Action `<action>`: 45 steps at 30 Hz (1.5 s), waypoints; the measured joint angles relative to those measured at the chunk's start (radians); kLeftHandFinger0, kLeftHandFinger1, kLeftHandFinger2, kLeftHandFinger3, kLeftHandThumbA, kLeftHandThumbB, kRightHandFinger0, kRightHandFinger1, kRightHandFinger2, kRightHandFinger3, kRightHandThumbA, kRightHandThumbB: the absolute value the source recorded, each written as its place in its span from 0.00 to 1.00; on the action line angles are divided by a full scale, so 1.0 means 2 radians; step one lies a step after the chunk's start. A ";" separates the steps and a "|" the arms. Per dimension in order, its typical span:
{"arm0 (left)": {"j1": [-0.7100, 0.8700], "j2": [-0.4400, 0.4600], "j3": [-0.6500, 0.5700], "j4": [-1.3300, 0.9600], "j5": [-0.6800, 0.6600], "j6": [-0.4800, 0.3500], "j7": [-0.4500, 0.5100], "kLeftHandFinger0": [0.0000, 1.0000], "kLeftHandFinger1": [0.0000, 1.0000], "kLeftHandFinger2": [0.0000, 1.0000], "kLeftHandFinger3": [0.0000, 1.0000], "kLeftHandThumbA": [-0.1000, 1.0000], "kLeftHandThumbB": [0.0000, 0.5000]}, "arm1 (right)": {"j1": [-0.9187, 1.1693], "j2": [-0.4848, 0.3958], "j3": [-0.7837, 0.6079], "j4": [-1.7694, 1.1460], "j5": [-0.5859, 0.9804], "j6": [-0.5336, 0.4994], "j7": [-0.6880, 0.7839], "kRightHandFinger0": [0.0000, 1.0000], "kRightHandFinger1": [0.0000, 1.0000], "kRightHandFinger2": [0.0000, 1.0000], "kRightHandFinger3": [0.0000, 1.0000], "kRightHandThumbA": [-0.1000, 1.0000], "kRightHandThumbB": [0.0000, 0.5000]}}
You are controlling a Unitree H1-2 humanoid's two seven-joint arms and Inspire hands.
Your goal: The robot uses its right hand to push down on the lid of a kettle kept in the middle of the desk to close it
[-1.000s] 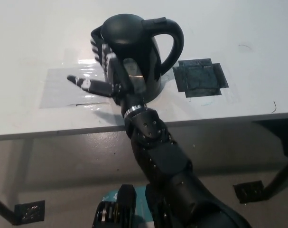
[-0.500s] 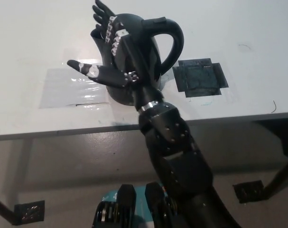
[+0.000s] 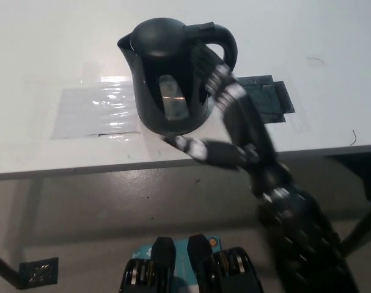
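Black kettle (image 3: 170, 76) sits mid-counter (image 3: 44, 55), lid down. My right hand (image 3: 225, 125), fingers spread and blurred, has swung to its five o'clock side, so the press looks finished.

Kettle (image 3: 170, 73) on white desk (image 3: 44, 49)
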 measured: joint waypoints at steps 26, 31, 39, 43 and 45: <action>-0.059 0.014 0.017 0.013 0.004 -0.004 0.005 1.00 1.00 0.98 1.00 0.28 0.38 | 0.184 -0.125 -0.128 0.122 0.066 -0.057 0.058 1.00 1.00 1.00 1.00 0.91 0.00; -0.065 0.014 0.021 0.016 0.003 -0.007 0.005 1.00 1.00 1.00 1.00 0.32 0.36 | 0.157 -0.113 -0.143 0.207 0.082 -0.077 0.073 1.00 1.00 1.00 1.00 0.91 0.00; -0.074 0.014 0.027 0.016 -0.002 -0.011 0.005 1.00 1.00 0.99 1.00 0.28 0.37 | 0.144 -0.106 -0.167 0.234 0.105 -0.073 0.083 1.00 1.00 1.00 1.00 0.96 0.00; -0.076 0.014 0.026 0.017 -0.002 -0.012 0.005 1.00 1.00 1.00 1.00 0.30 0.37 | 0.144 -0.103 -0.169 0.240 0.110 -0.067 0.084 1.00 1.00 1.00 1.00 0.97 0.00; -0.076 0.014 0.026 0.018 -0.002 -0.013 0.005 1.00 1.00 1.00 1.00 0.31 0.38 | 0.144 -0.102 -0.171 0.241 0.111 -0.063 0.085 1.00 1.00 1.00 1.00 0.96 0.00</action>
